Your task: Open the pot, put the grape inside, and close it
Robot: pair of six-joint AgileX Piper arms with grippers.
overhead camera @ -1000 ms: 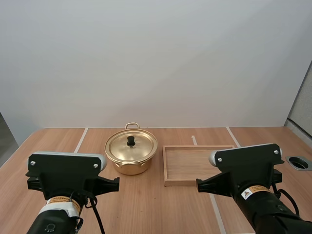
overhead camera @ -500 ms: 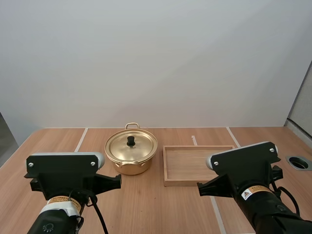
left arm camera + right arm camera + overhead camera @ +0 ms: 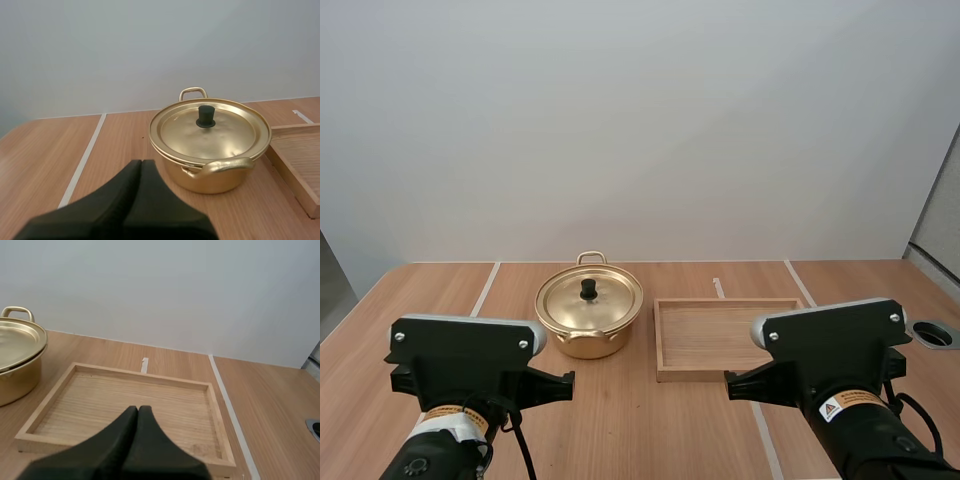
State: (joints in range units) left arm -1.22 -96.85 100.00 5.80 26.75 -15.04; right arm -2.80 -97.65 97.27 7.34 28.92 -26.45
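A gold pot point(image 3: 588, 318) stands on the wooden table point(image 3: 620, 430) with its lid point(image 3: 590, 298) seated flat and its black knob point(image 3: 588, 289) upright in the middle. Just to its right, apart from it by a narrow strip of table, lies a wooden tray point(image 3: 725, 338) with nothing on its floor. No grape can be seen on the table or in the tray; whether one sits under the lid cannot be told.

Both arms hang back on the near side of the table. The left gripper point(image 3: 141, 167) has its two black fingers pressed together as one dark wedge, clasping nothing and aimed at the pot. The right gripper point(image 3: 138, 412) is likewise closed on nothing and points over the near rail of the tray.

Over the last second the pot, lid and tray have kept their places. The arms alone have shifted: the left arm's head has crept a little rightward and lower, and the right arm's has swayed left and come back, settling slightly lower. These are small adjustments well short of the pot.

The scene fits two readings: a closed pot waiting for a grape brought from elsewhere, or a pot shut again with the grape inside and the arms drawn back.
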